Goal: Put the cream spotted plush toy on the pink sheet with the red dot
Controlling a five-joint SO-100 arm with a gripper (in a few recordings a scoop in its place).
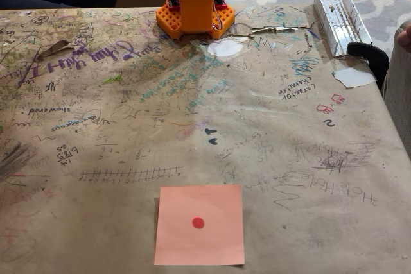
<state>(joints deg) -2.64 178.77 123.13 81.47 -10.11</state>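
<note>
Nearest the camera, the pink sheet with the red dot (pixel 199 224) lies flat on the scribbled brown paper table cover (pixel 128 126), its dot (pixel 198 222) at the centre and nothing resting on it. At the far edge stands the orange arm base (pixel 194 6), cut off by the frame top; jaw state cannot be determined. White paper scraps (pixel 225 47) lie near the base and at right. A metal rail (pixel 340 17) and black clamp (pixel 371 52) sit at the right rear.

The orange arm base (pixel 194 6) is cut off by the top edge; the table (pixel 289 158) runs past the left and bottom sides.
</note>
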